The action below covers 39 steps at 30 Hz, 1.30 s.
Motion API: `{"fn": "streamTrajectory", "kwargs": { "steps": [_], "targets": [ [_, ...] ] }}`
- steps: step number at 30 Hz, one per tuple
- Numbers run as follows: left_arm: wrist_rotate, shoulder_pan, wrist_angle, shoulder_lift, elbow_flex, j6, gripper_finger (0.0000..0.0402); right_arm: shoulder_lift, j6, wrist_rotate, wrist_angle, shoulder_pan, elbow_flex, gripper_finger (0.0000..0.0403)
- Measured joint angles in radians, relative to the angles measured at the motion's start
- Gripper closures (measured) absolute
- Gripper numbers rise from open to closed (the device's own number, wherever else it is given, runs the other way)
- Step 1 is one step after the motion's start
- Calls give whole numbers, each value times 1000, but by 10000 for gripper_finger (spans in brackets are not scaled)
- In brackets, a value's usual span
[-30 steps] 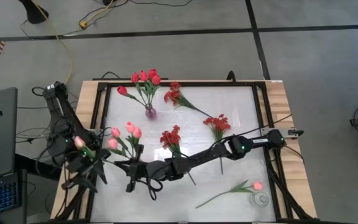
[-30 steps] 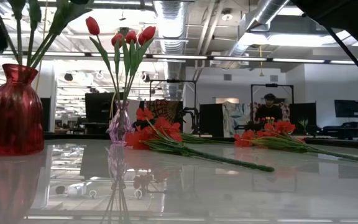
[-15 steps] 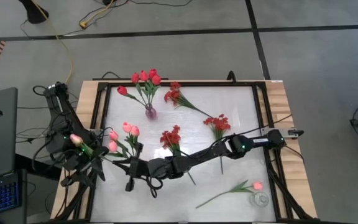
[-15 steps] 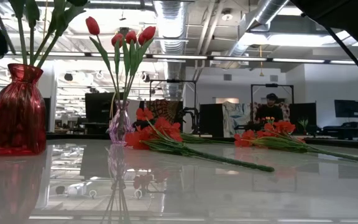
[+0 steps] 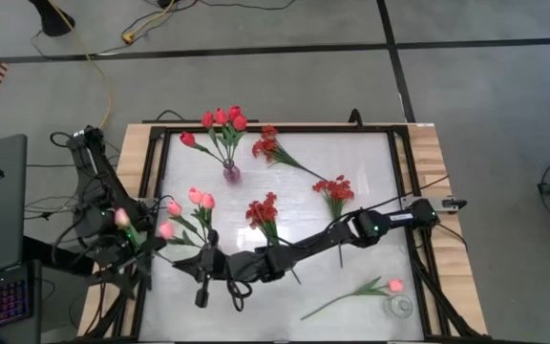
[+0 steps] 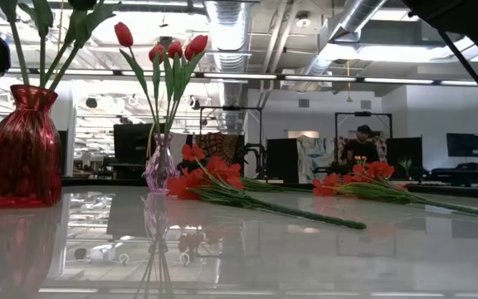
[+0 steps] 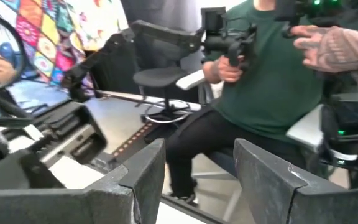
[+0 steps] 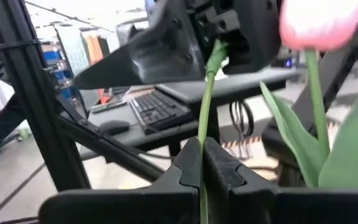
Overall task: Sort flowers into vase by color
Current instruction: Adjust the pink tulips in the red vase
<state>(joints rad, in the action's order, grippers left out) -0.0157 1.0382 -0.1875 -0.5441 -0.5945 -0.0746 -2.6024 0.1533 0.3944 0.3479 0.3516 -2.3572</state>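
A red glass vase [image 6: 19, 149] stands on the table's near left part with green stems rising from it. From above, pink tulip heads [image 5: 197, 197] fan out over it. My right gripper [image 8: 202, 155] reaches across to that bunch [image 5: 206, 272] and is shut on one thin green stem. A pink tulip head [image 8: 322, 22] shows beside it. My left gripper [image 7: 197, 155] is open at the table's left edge [image 5: 122, 272] and holds nothing. Red tulips [image 5: 222, 119] stand in a small purple vase [image 6: 160, 162]. My right gripper pinches one thin green stem [image 8: 205, 118] between its two shut fingers. The fingers point about level toward the table's left and lie across the stem. The stem runs upward past the fingertips. Which flower head it carries, I cannot tell.
Red blossom sprays lie on the table at the middle [image 5: 264, 210], right of middle [image 5: 335, 189] and far side [image 5: 270, 143]. One pink tulip [image 5: 390, 285] lies near a small glass vase [image 5: 401, 306] at the near right corner. A person sits beyond the table's left side [image 7: 272, 81].
My left gripper has drawn back toward the table's near left corner. The red vase has shifted slightly in the low view. The pink tulip heads have swayed, one moving toward the left. My right gripper has stayed shut on the stem.
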Motion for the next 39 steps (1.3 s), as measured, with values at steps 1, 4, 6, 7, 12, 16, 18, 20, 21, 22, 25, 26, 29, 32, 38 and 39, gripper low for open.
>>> {"fn": "streamTrajectory", "kwargs": {
  "steps": [1, 4, 6, 7, 12, 16, 18, 20, 21, 22, 25, 26, 29, 32, 38, 39],
  "targets": [
    [9, 0, 0, 0, 0, 4, 221, 1, 21, -1, -22, 0, -1, 373],
    [21, 0, 17, -6, 11, 6, 221, 4, 84, -4, -103, -2, -3, 373],
    [40, 0, 28, -18, 16, 2, 221, 4, 121, -5, -140, -2, -4, 373],
    [45, 0, 43, -29, 20, 0, 221, 4, 131, -8, -154, -2, -4, 373],
    [37, 0, 189, -84, 70, -36, 221, 2, 105, -11, -188, 2, -3, 373],
    [24, 1, 256, -123, 77, -54, 221, 1, 59, -11, -198, 2, -2, 373],
    [19, 1, 295, -140, 78, -70, 221, 1, 59, -19, -215, 2, -2, 373],
    [19, 0, 327, -162, 78, -96, 221, 1, 57, -30, -235, 2, -2, 373],
    [19, 0, 339, -173, 78, -106, 221, 2, 56, -31, -243, 2, -2, 373],
    [19, 0, 351, -186, 79, -113, 221, 2, 55, -32, -247, 2, -2, 373],
    [23, 0, 391, -230, 79, -120, 221, 2, 54, -36, -248, 2, 11, 373],
    [24, 0, 414, -247, 79, -120, 221, 2, 53, -38, -247, 2, 14, 373],
    [24, 0, 483, -295, 79, -127, 221, 1, 45, -42, -250, 2, 17, 374],
    [26, 0, 545, -336, 79, -142, 221, 1, 43, -46, -252, 2, 17, 374],
    [28, 0, 653, -383, 79, -187, 221, 1, 3, -46, -245, 0, 17, 374],
    [28, 0, 663, -387, 79, -190, 221, 1, 2, -47, -244, -1, 17, 374]
  ]
}}
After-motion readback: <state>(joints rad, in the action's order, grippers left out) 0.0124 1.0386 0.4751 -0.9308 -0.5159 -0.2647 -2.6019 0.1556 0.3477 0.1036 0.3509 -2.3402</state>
